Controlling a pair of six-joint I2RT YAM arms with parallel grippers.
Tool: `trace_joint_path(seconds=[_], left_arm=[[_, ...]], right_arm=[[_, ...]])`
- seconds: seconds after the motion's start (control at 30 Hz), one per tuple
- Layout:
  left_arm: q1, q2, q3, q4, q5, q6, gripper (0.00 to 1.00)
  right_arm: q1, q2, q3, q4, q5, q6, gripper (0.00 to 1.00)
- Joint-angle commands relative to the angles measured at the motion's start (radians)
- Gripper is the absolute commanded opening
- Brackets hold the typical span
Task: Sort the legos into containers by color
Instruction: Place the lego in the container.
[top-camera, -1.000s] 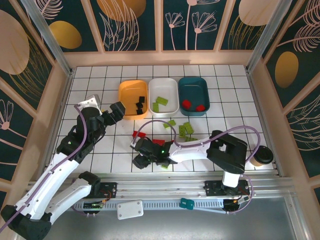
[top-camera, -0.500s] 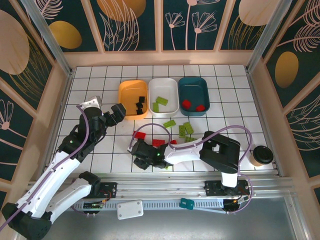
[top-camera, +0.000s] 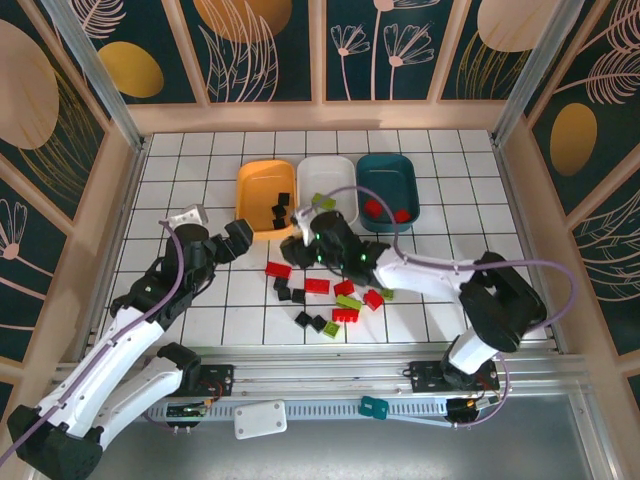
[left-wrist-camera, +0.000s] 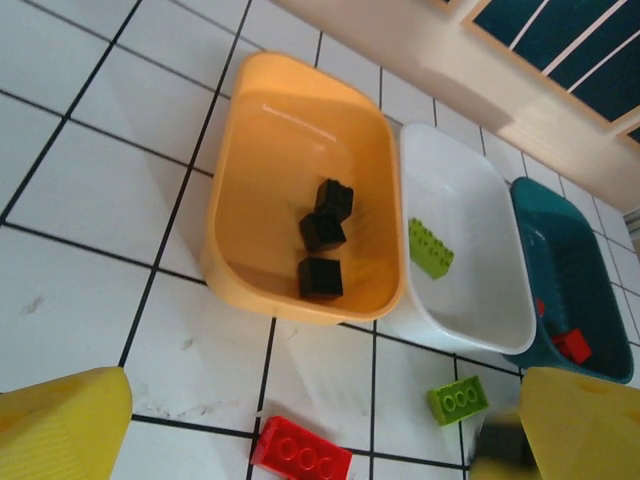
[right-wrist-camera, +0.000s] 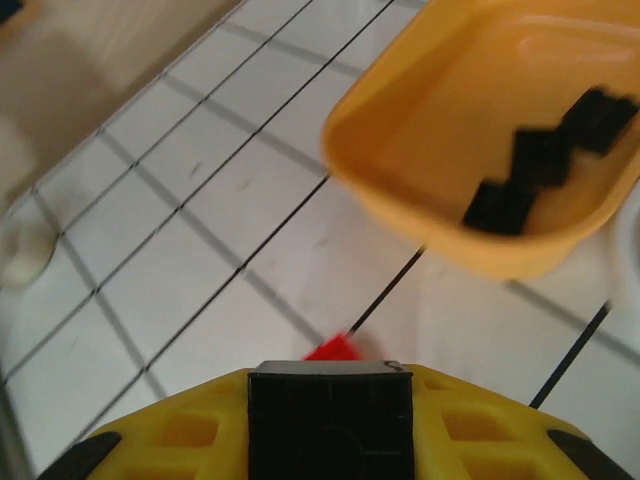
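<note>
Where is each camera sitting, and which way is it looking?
Top external: above and behind the robot, looking down at the table; left arm, right arm, left tool and right tool show.
Left wrist: on the left arm, looking down at the orange tray, white tray and teal tray; its yellow fingers at the bottom corners.
Right wrist: on the right arm, looking low toward the orange tray; its fingers pinch a black brick.
Shared: every view sees black bricks in the orange tray.

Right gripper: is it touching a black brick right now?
Touching. Right wrist view: the black brick sits clamped between the right gripper's yellow fingers, flush against both.
</note>
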Motion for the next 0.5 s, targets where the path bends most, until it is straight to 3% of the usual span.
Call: trace_joint_path(seconds=[0.0, 0.1, 0.23, 0.4, 0.47], left_arm=[[0.0, -0.002, -0.053, 0.031, 0.055, -0.043, 0.99], [0.0, -0.003, -0.1, 0.056, 0.097, -0.054, 0.99], [0.0, 0.002, -0.135, 0.064, 0.135, -0.042, 0.99], [0.0, 0.01, -0.174, 0.07, 0.157, -0.033, 0.99], [0.0, 0.016, -0.187, 0.081, 0.17, -0.031, 0.98]], right_arm=[[-0.052, 0.135, 0.132, 0.021, -0.069, 0.025, 0.22], [-0.097, 0.27, 0.287, -0.018, -0.064, 0.047, 0.23], [-0.133, 0.406, 0.458, -0.059, -0.072, 0.081, 0.31], [-0.153, 0.495, 0.585, -0.107, -0.067, 0.111, 0.57], [-0.156, 0.492, 0.593, -0.103, -0.067, 0.12, 0.61]])
